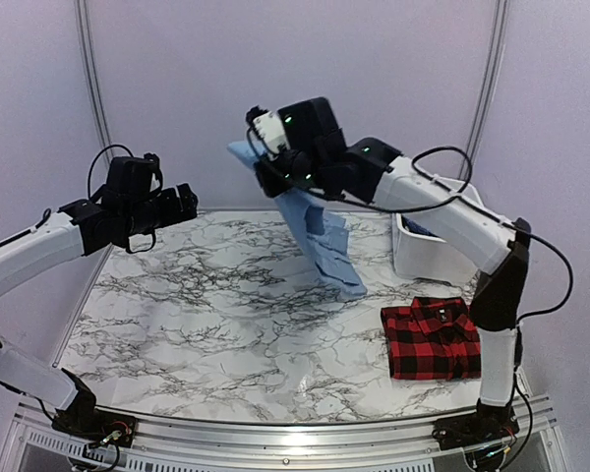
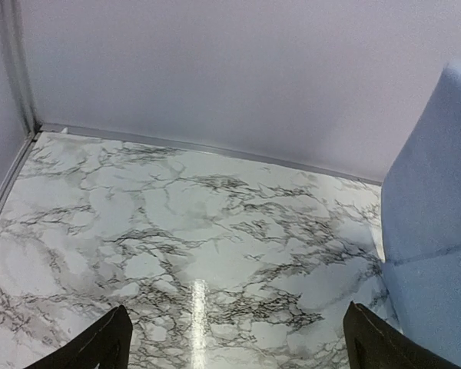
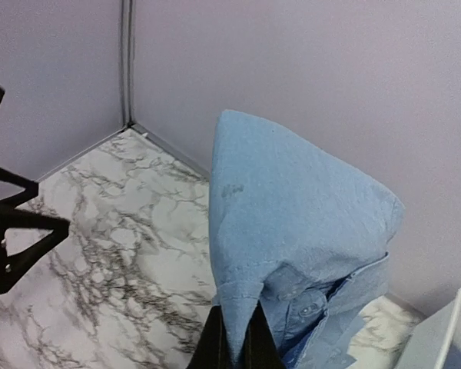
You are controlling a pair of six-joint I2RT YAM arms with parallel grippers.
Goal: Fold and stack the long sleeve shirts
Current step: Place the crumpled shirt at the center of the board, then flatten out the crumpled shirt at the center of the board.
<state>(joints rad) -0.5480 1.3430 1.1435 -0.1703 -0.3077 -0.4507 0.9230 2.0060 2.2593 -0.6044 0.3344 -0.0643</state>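
Dangling from the clenched right gripper (image 3: 234,342), a light blue shirt (image 1: 320,236) perhaps brushes the pale-walled marble table (image 1: 197,305); left gripper (image 1: 187,205) gapes.

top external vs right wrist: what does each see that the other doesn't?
Top external only: the folded red-and-black plaid cloth shirt lying at the table's right.
Right wrist only: the right gripper shut on the plain light blue cloth shirt near its collar, with buttons visible.
Both: that blue shirt hanging from the grip, the white-and-grey marble table, the white plastic bin.
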